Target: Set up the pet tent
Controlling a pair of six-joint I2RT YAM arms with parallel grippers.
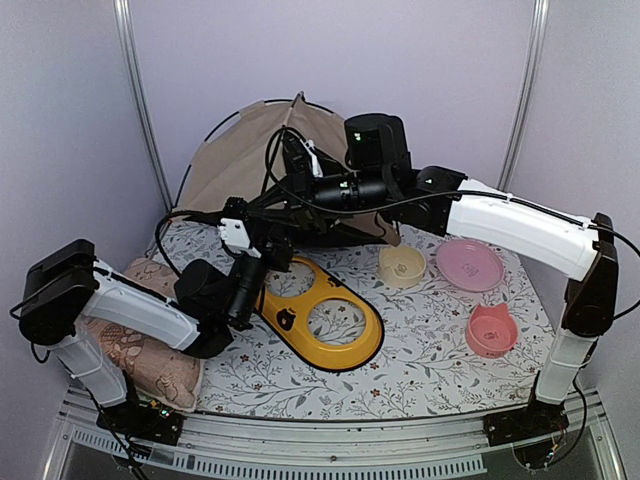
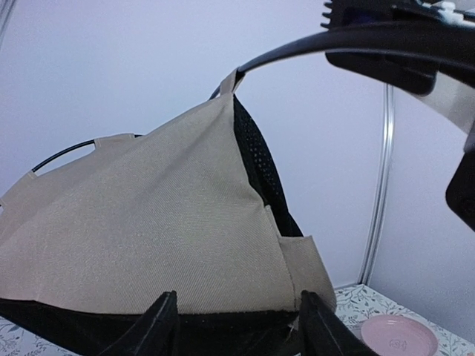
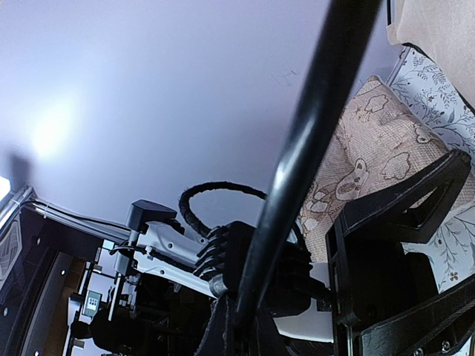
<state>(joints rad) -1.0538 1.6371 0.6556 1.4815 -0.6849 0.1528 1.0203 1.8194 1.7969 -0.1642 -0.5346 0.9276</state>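
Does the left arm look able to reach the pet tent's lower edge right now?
Likely yes: the left end effector is open and faces the pet tent squarely, lower edge just beyond its fingertips, nothing between.

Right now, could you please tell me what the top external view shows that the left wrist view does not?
Only the top external view shows the yellow double-bowl tray, the cream bowl, the pink cat-eared bowl and the patterned cushion. Only the left wrist view shows the tent's black mesh lining close up, with the left tool's fingers apart at its lower edge. Both show the tan pet tent, its black pole and the pink plate.
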